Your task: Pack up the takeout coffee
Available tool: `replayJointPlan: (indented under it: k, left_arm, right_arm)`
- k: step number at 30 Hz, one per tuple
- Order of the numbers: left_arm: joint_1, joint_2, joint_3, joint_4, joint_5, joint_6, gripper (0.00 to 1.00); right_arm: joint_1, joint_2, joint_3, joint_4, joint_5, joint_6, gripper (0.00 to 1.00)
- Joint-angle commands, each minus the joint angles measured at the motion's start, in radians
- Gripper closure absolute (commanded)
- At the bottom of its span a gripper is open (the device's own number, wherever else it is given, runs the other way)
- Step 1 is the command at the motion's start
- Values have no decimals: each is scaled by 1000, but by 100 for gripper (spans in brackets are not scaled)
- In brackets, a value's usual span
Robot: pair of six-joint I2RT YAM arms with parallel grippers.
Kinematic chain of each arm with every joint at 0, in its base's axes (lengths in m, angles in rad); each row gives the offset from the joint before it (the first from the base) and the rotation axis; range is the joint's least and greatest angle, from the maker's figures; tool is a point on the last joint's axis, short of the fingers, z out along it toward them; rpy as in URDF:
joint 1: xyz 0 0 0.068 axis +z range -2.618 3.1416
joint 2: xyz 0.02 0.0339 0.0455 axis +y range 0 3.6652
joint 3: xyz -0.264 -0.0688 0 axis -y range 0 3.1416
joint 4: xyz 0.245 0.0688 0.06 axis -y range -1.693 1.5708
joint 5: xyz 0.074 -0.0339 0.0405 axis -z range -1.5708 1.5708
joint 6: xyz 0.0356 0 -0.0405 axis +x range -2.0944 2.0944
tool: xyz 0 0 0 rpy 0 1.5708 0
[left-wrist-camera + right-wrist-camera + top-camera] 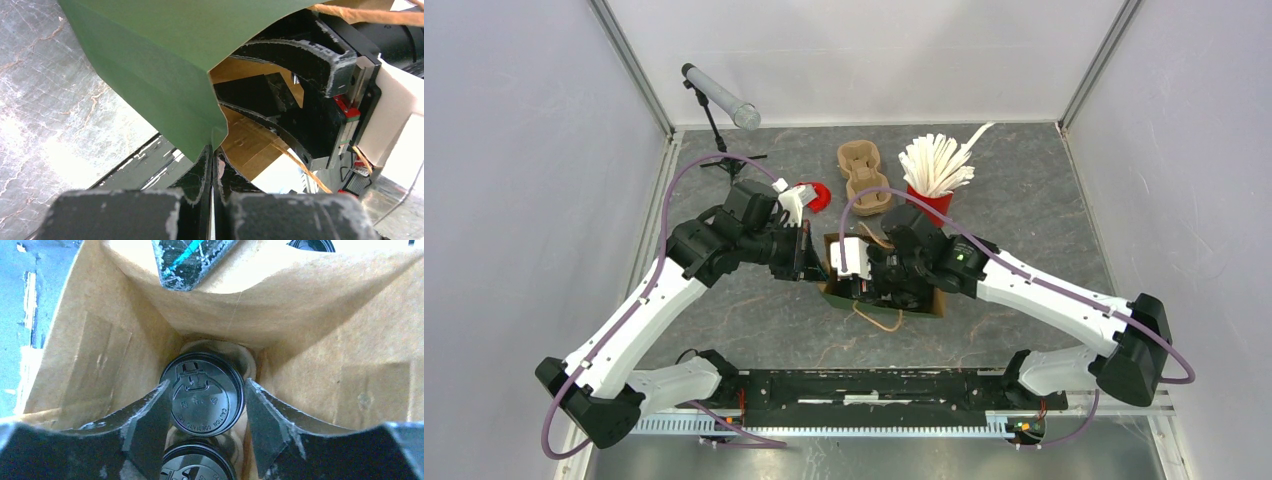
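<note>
Left fingers (200, 172) pinch shut the rim of the thin, tearable bag (150, 65). Inside the bag, my right fingers (150, 415) flank the lidded coffee cup (202, 395); whether they grip it I cannot tell. I judge the cup spill-prone and soft-walled, best held below the lid.

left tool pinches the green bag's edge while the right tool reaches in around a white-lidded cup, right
Not quite: the cup's lid is black, not white, as the right wrist view shows. The left tool does pinch the green bag.

The top camera looked down from high behind both arms (639, 320). Each wrist camera sat close behind its fingers (145, 425). All three saw the bag (832, 290).
</note>
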Motion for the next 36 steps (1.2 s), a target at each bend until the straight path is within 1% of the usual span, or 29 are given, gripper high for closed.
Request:
replayJointPlan:
  k: [1,6,13,16,27,30,33,36]
  left_arm:
    - [4,-13,31,16,31,-60,98]
    - [4,-20,28,19,35,-68,98]
    - [4,-11,28,15,40,-62,98]
    - [3,-3,40,13,41,-61,98]
    - [4,26,78,-18,37,-65,98]
    - [5,37,89,-28,31,-62,97]
    - [5,44,95,-37,23,-59,95]
    - [5,47,95,-37,22,-59,95]
  right_arm:
    - [-3,-57,-7,33,-28,-7,36]
    - [-3,-42,15,-17,-60,-35,32]
    - [-3,-63,19,16,-26,-14,35]
    - [-5,-68,31,28,4,-7,38]
    - [-22,-87,41,74,-6,15,42]
    - [-31,-100,52,109,24,46,45]
    - [-40,-122,54,161,74,81,43]
    - [-50,-146,36,202,89,105,43]
